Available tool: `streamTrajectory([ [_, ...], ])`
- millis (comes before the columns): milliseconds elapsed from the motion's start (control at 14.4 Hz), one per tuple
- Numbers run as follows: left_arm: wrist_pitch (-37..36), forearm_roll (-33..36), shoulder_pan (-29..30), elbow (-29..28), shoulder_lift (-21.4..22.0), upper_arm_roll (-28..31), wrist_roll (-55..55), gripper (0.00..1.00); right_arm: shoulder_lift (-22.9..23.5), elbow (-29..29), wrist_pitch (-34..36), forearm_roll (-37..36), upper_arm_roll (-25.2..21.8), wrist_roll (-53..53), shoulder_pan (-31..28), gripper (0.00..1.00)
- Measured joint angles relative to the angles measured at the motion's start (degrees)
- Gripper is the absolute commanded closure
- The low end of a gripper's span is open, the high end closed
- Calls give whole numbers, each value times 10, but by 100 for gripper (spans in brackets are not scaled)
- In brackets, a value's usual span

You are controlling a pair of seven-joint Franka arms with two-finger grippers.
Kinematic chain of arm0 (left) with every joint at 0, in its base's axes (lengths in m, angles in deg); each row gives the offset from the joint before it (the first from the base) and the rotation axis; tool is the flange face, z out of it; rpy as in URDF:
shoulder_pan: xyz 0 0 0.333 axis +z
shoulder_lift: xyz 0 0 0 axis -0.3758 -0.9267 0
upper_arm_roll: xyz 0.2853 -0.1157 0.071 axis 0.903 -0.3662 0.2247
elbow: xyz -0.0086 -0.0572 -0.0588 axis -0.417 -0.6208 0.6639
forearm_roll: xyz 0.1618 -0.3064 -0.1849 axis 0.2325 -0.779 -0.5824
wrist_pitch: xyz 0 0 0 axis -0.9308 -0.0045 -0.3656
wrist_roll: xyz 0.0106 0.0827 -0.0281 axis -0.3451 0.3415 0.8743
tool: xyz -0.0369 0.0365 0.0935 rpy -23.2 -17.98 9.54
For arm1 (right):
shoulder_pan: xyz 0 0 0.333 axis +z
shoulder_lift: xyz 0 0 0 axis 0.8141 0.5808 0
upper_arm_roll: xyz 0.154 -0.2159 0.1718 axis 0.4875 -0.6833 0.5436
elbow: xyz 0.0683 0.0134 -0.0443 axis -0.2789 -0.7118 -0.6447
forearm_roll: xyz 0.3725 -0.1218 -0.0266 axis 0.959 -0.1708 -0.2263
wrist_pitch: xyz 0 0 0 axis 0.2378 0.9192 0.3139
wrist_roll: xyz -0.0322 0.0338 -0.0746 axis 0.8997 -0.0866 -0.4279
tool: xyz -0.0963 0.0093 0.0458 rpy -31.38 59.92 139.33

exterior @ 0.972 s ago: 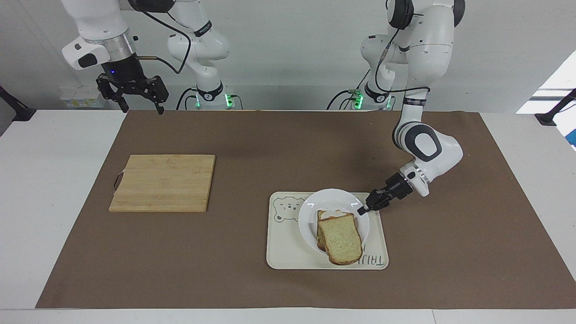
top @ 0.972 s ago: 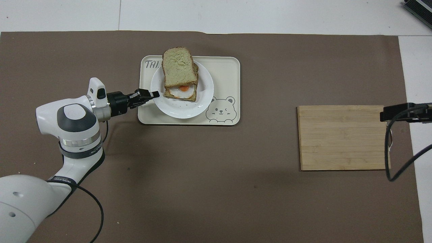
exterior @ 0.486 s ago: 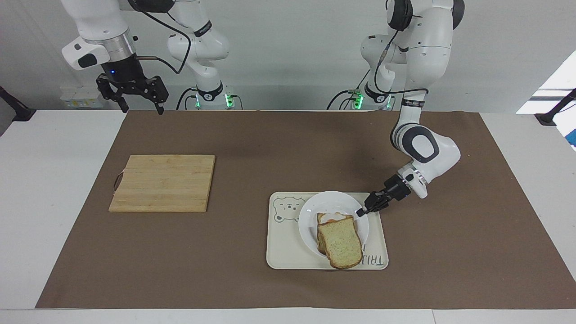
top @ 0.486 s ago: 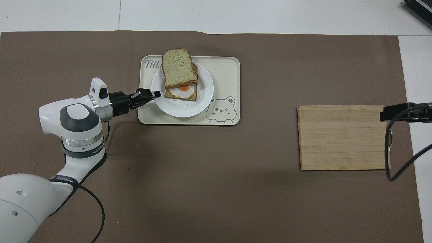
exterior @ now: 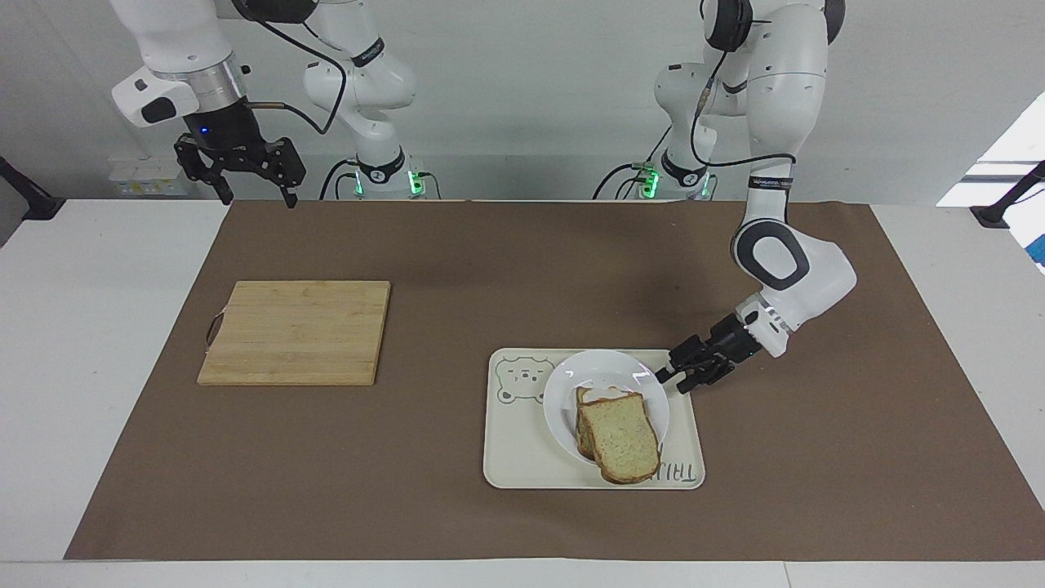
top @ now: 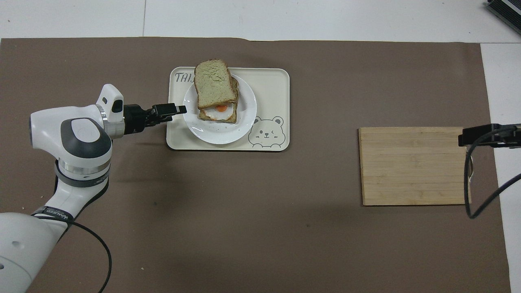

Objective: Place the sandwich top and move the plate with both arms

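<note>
Plate [exterior: 606,394], small, round, glossy white, sits on the cream bear-print tray [exterior: 522,461] toward the left arm's end of the table. Sandwich top [exterior: 621,438], pale speckled slice with brown crust, already lies on the egg-bearing slice [top: 219,114], shifted off it so its rounded end overhangs the plate rim on the side away from the robots; the stack's long axis runs roughly near-to-far. Left gripper [exterior: 668,377] is low at the plate's rim on the left-arm side, fingers pointing across toward the plate; in the facing view they are wide apart, and whether they touch the rim is unclear. Plate lies directly ahead of that gripper, so the left arm is much the nearer. Right gripper [exterior: 255,181] waits high over the handle end of the bare-grained wooden cutting board [exterior: 295,331], fingers spread wide.
</note>
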State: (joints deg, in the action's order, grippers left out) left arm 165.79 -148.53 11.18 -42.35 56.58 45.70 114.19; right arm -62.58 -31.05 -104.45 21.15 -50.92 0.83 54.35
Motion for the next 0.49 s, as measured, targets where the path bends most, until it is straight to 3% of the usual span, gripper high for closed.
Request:
streamTrajectory([
  [347,-8,209,0,27,63,9,-96,0,0,0,0,0,0,0,0,0],
  [486,-46,300,0,48,89,20,-113,0,0,0,0,0,0,0,0,0],
])
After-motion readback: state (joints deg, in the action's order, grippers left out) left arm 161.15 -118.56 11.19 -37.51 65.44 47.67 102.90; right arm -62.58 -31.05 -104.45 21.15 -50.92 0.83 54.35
